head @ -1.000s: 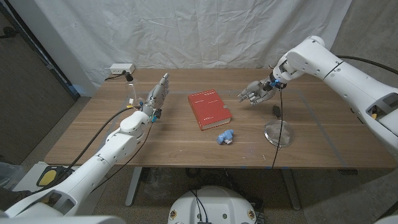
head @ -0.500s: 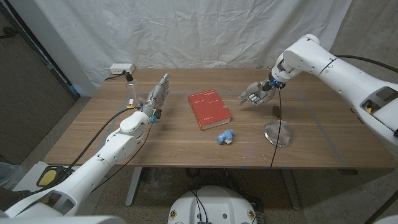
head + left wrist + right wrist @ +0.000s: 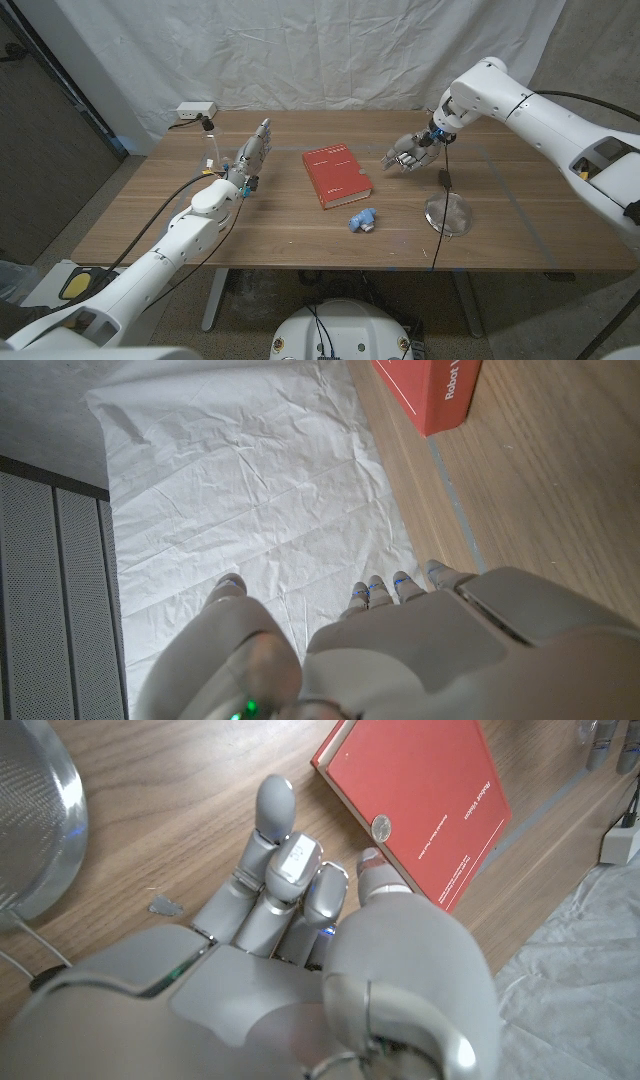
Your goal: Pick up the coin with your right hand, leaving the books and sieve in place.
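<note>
A small silver coin (image 3: 381, 826) lies on the red book (image 3: 425, 795), close to the book's edge nearest my right hand (image 3: 290, 890). That hand reaches toward it with curled, empty fingers and stops just short of the book. In the head view the red book (image 3: 336, 175) sits mid-table, and my right hand (image 3: 410, 152) hovers to its right, a little above the wood. My left hand (image 3: 252, 158) stands upright to the left of the book with straight fingers, holding nothing. The book's corner (image 3: 435, 390) appears in the left wrist view.
A metal sieve (image 3: 447, 212) with a dark handle lies on the table near the front right, and its mesh (image 3: 35, 820) also appears in the right wrist view. A small blue object (image 3: 362, 219) sits in front of the book. A power strip (image 3: 196, 110) rests at the back left corner.
My right hand has stayed almost where it was. The left arm, book, sieve and blue object have not moved.
</note>
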`<state>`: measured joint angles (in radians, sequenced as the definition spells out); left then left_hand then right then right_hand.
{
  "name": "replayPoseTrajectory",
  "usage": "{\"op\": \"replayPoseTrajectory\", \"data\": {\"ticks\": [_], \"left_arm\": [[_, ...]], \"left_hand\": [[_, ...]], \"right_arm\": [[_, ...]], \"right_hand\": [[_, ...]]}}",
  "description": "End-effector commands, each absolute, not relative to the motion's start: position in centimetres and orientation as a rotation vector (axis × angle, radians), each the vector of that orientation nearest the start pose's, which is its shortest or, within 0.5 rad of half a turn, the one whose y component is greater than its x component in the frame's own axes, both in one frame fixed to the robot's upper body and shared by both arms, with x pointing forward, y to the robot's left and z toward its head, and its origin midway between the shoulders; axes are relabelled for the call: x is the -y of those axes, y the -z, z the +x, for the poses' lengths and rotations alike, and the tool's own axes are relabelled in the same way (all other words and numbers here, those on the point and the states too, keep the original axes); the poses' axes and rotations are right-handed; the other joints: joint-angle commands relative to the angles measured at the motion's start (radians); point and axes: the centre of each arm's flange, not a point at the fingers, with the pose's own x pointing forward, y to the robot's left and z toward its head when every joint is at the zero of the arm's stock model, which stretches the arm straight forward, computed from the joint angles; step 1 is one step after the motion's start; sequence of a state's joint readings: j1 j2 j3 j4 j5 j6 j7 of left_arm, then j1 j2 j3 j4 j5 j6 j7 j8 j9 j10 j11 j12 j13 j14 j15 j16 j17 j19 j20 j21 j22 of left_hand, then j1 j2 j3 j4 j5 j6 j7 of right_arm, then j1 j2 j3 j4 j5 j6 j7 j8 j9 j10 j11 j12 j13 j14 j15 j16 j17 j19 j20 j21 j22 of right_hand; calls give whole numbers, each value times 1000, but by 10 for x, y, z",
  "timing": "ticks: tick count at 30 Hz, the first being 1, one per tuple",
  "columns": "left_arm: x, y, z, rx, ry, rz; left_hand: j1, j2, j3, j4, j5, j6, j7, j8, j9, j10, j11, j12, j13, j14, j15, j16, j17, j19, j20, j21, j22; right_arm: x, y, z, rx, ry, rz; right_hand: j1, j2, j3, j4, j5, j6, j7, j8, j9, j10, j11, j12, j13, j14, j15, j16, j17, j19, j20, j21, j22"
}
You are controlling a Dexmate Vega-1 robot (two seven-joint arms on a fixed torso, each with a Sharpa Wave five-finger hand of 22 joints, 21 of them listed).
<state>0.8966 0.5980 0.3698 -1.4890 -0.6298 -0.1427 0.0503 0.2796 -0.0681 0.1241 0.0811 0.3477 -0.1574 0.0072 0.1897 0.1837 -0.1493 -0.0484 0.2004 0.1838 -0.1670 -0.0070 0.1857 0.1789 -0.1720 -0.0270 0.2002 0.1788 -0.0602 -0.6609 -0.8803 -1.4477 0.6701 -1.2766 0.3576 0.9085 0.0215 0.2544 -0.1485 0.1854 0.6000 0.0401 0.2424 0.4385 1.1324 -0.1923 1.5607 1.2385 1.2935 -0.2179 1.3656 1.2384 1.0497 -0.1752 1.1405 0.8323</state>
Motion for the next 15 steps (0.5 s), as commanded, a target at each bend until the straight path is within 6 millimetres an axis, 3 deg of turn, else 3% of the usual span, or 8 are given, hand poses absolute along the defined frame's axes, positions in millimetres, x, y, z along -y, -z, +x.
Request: {"op": "replayPoseTrajectory", "data": {"ticks": [1,10,15], "left_arm": [[-286,19,624,536,190,49],[-286,22,624,529,192,47],[-281,22,629,517,209,53]], "left_hand": [[14,2,-7,0,0,-9,6,2,3,-2,14,1,3,-4,14,4,4,-17,8,3,6],[15,3,-9,0,-1,-9,8,3,4,0,17,2,3,-2,17,5,5,-15,8,4,6],[15,4,-10,0,-1,-9,9,3,4,0,17,2,3,-2,18,4,5,-15,8,4,6]], "right_arm": [[215,-86,644,-512,-411,-502],[212,-82,648,-519,-416,-503],[212,-78,648,-523,-413,-494]], "right_hand": [[8,2,11,8,5,4,15,13,18,-2,-7,7,5,0,-3,27,2,9,-52,-6,-9],[0,0,11,13,1,6,21,13,29,-4,-8,7,5,-1,-3,43,2,37,-52,13,15],[1,-2,14,12,-1,5,21,12,40,-5,-7,7,5,-5,-2,59,2,18,-51,-4,7]]}}
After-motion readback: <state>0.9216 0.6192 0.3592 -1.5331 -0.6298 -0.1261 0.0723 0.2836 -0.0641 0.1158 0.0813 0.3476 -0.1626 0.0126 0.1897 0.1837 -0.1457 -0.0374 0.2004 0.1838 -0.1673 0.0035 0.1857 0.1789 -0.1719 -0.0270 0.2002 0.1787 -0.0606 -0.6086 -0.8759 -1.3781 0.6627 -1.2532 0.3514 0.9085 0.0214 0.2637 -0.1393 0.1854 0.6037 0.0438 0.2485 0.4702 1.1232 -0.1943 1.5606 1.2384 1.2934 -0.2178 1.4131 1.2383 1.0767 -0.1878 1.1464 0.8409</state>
